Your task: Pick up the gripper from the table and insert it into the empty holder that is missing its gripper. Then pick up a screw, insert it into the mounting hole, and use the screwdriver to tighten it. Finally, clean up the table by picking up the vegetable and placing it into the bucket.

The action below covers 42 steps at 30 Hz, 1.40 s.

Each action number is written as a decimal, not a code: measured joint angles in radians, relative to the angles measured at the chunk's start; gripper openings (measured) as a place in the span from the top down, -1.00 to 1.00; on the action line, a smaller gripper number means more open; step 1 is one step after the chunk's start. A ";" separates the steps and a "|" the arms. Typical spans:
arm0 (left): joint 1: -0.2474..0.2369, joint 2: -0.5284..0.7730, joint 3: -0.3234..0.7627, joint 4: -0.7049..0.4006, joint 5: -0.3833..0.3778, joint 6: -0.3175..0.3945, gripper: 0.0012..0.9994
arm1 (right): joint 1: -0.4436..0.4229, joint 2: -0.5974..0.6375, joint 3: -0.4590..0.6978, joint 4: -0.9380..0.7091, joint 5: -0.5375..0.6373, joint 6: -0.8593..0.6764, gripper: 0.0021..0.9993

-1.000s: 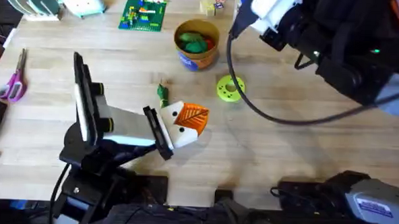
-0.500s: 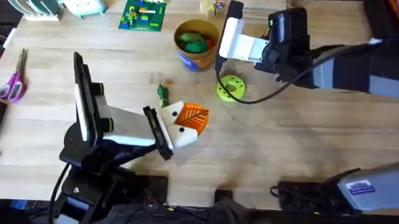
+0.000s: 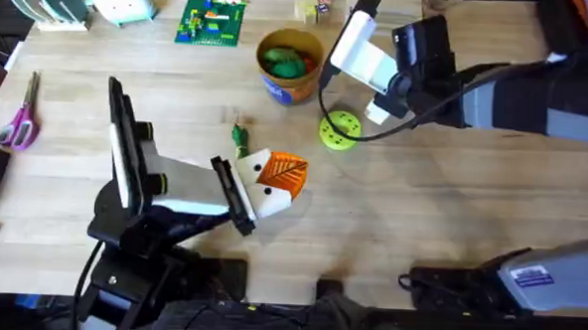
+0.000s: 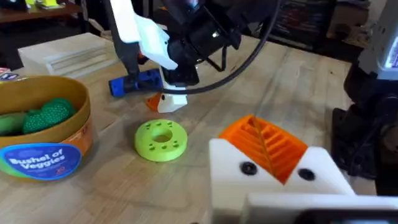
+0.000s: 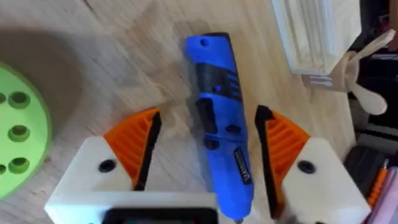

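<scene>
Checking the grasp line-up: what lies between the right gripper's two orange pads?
The screwdriver lies lengthwise between the right gripper's open pads, seen in the right wrist view.

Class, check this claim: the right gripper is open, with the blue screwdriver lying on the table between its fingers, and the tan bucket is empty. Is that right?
Not quite. The bucket is not empty: green toy vegetables lie in it, as the overhead and left wrist views show. The rest holds: in the right wrist view the right gripper is open, with the blue screwdriver lying on the table between its fingers.
</scene>
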 joint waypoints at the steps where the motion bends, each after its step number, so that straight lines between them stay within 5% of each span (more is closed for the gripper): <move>1: 0.000 0.000 0.000 0.000 0.000 0.000 0.99 | 0.000 -0.007 0.000 -0.009 -0.004 0.029 -0.76; 3: 0.000 0.000 0.000 0.000 0.000 0.001 0.95 | 0.001 -0.023 0.000 -0.015 -0.007 0.076 -0.77; 4: 0.000 0.000 0.000 0.000 -0.001 0.001 0.75 | 0.002 -0.035 0.000 -0.016 -0.010 0.099 -0.77; 9: 0.000 0.000 0.000 0.000 -0.001 0.003 -0.84 | 0.002 -0.144 0.000 -0.015 -0.015 0.189 -0.77; 10: 0.000 0.000 0.000 0.000 -0.001 0.002 -0.94 | 0.002 -0.169 0.000 -0.015 -0.016 0.200 -0.77; 18: 0.000 0.000 0.000 0.005 -0.023 0.008 -0.99 | 0.002 -0.343 0.000 -0.013 -0.018 0.342 -0.77; 24: 0.000 -0.001 0.007 0.050 -0.184 0.025 -0.99 | 0.002 -0.390 0.000 -0.013 -0.089 0.441 -0.77; 29: 0.000 0.002 0.136 -0.177 -0.409 0.026 -0.99 | 0.002 -0.390 0.000 -0.015 -0.179 0.509 -0.77; 34: 0.000 0.097 0.376 -0.425 -0.627 0.027 -0.99 | 0.002 -0.390 0.000 -0.015 -0.212 0.594 -0.77; 42: 0.000 0.451 0.664 -0.738 -0.793 0.027 -0.99 | 0.002 -0.391 0.000 -0.015 -0.228 0.650 -0.77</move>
